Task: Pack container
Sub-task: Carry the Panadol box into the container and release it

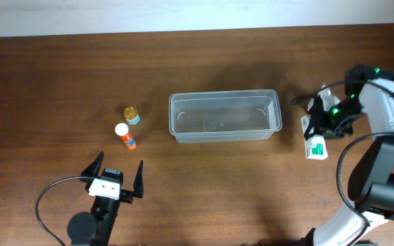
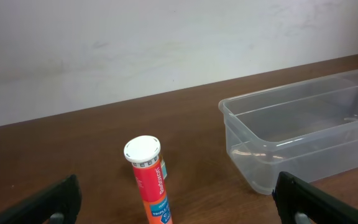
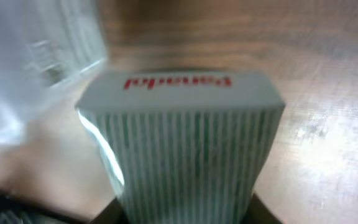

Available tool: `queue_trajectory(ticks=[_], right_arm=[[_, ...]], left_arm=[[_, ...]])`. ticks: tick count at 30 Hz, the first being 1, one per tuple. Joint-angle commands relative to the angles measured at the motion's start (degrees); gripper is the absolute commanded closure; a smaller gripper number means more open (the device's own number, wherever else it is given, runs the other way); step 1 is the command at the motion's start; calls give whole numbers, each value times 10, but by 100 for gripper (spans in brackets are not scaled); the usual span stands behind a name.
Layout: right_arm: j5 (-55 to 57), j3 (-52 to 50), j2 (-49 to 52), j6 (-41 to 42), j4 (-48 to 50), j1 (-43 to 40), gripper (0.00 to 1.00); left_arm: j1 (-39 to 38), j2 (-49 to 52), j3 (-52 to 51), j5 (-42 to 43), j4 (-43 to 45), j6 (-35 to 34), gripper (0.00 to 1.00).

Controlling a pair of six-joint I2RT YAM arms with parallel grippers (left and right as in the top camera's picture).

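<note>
The clear plastic container (image 1: 224, 116) sits empty at the table's middle; it also shows in the left wrist view (image 2: 303, 134) and, blurred, in the right wrist view (image 3: 36, 62). An orange tube with a white cap (image 1: 125, 136) stands left of it, and shows between the left fingers (image 2: 149, 180). A small gold-lidded jar (image 1: 132, 114) stands beside the tube. My left gripper (image 1: 115, 179) is open and empty, near the front edge. My right gripper (image 1: 317, 133) is shut on a green-and-white striped box (image 1: 315, 147), right of the container; the box fills the right wrist view (image 3: 182, 149).
The dark wooden table (image 1: 60, 75) ends at a pale wall at the back. A black cable (image 1: 46, 205) loops by the left arm's base. The right arm (image 1: 388, 123) curves along the table's right edge.
</note>
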Motion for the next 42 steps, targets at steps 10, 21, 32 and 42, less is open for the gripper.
queue_trajectory(ticks=[10,21,32,42], right_arm=[[-100,203,0,6,-130,50,68],[-108,204,0,83,-19,216,69],[37,202,1,228,114,370,68],[200,188,2,344,148,450,68]], left_arm=[[3,-5,-2,-6,-3,9,1],[3,-5,-2,-6,-3,9,1],[3,-5,-2,-6,-3,9,0],[3,-5,-2,-6,-3,9,1]])
